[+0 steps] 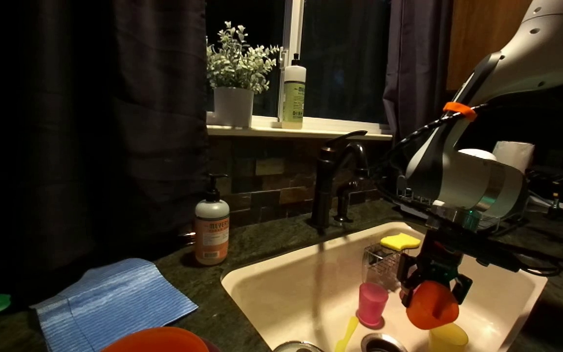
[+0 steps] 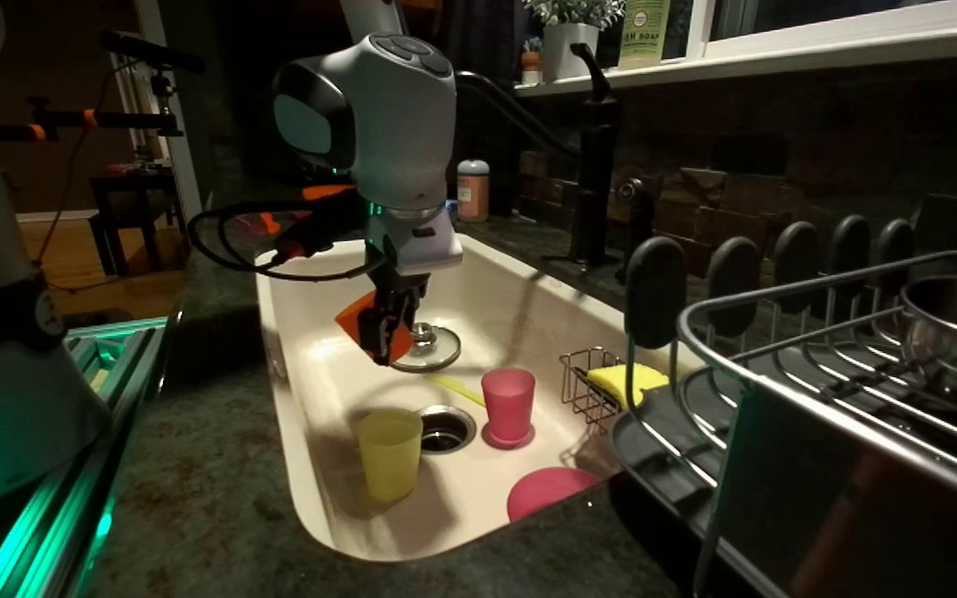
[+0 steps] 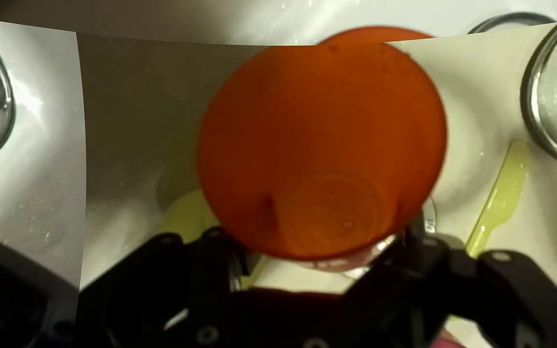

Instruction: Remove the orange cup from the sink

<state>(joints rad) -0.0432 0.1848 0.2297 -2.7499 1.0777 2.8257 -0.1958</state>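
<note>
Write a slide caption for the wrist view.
Wrist view: the orange cup, mouth toward the camera, gripped by the claw over the sink floor, where a yellow utensil lies.

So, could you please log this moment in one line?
gripper: holding orange cup | pose: tilted, over sink | yellow cup: upright in sink | removal: unfinished

You count one sink (image 1: 286,281), one orange cup (image 1: 432,307), one yellow cup (image 2: 390,457), one upright pink cup (image 2: 508,404), one sponge (image 1: 400,241), two soap bottles (image 1: 212,237) (image 1: 293,100).
</note>
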